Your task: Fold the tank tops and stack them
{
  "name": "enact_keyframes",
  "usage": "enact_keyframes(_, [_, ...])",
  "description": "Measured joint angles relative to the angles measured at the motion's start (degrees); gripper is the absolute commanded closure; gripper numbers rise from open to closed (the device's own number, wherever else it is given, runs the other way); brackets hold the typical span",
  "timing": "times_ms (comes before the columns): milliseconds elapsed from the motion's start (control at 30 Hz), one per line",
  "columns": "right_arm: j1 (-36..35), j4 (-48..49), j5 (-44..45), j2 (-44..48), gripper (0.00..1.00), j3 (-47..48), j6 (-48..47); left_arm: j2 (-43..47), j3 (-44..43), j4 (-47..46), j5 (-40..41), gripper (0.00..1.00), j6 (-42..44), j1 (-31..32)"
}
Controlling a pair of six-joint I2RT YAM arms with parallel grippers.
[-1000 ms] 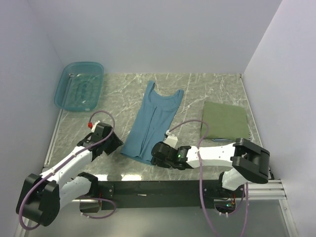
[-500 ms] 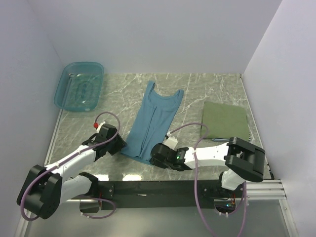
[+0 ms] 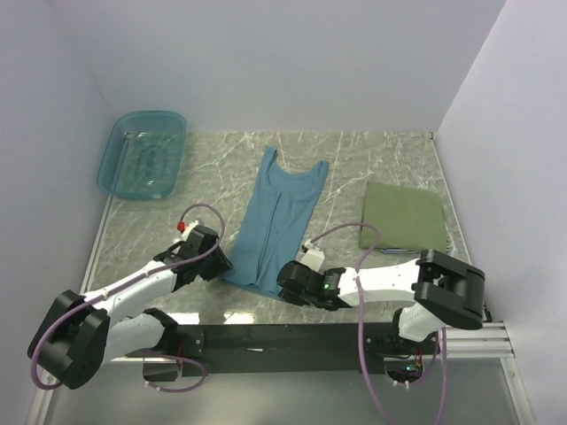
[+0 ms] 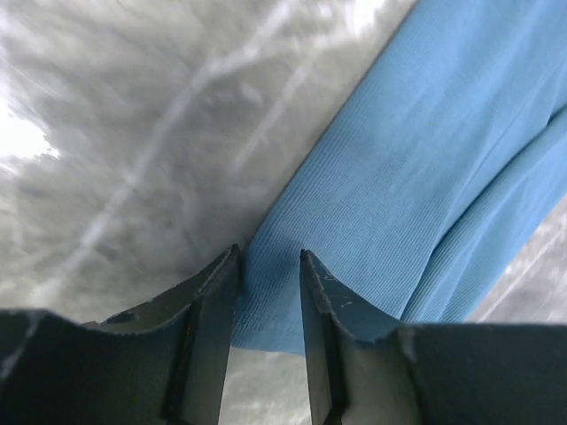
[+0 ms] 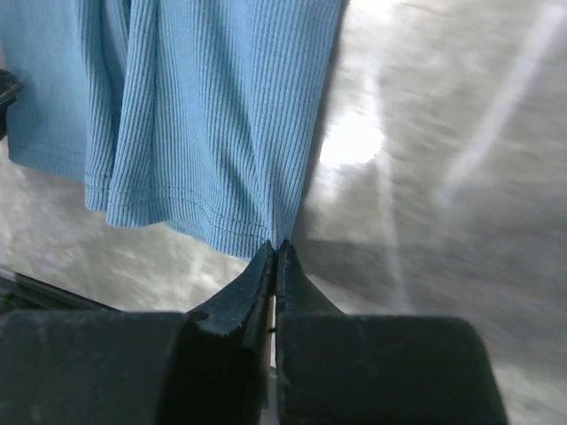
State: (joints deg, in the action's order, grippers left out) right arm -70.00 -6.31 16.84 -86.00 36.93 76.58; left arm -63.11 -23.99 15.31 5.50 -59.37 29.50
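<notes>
A teal-blue tank top (image 3: 279, 212) lies flat and lengthwise mid-table, straps at the far end and hem nearest the arms. My left gripper (image 3: 220, 264) is at the hem's left corner. In the left wrist view its jaws stand open (image 4: 268, 255) and straddle the edge of the blue ribbed cloth (image 4: 399, 177). My right gripper (image 3: 283, 283) is at the hem's right corner. The right wrist view shows it shut (image 5: 275, 244), pinching the corner of the stitched hem (image 5: 195, 106). An olive green tank top (image 3: 404, 215) lies folded into a rectangle at the right.
A translucent teal basin (image 3: 113, 150) stands at the far left corner. White walls close in the marble table on the left, back and right. The black rail with the arm bases runs along the near edge.
My left gripper has slid right to the hem's left corner and its jaws have narrowed. My right gripper has closed on the hem's right corner.
</notes>
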Motion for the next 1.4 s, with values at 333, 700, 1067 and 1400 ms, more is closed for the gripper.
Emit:
enact_keyframes(333, [-1.01,-8.17,0.04,14.51,1.0,-9.46,0.0,3.37,1.95,0.98,-0.22,0.53,-3.89,9.01])
enact_keyframes(700, [-1.01,-13.64,-0.39,22.23,1.0,-13.14,-0.17,7.78,5.77,-1.2,-2.1,0.53,-9.94,22.51])
enact_keyframes(1067, [-1.01,-15.41,-1.46,24.26,1.0,-13.7,-1.29,0.26,3.65,-5.57,-2.58,0.73,-12.76,31.45])
enact_keyframes(1400, [-3.41,-19.17,-1.22,25.83,1.0,-13.49,-1.22,0.55,1.86,-0.26,-0.79,1.0,-14.47,34.84])
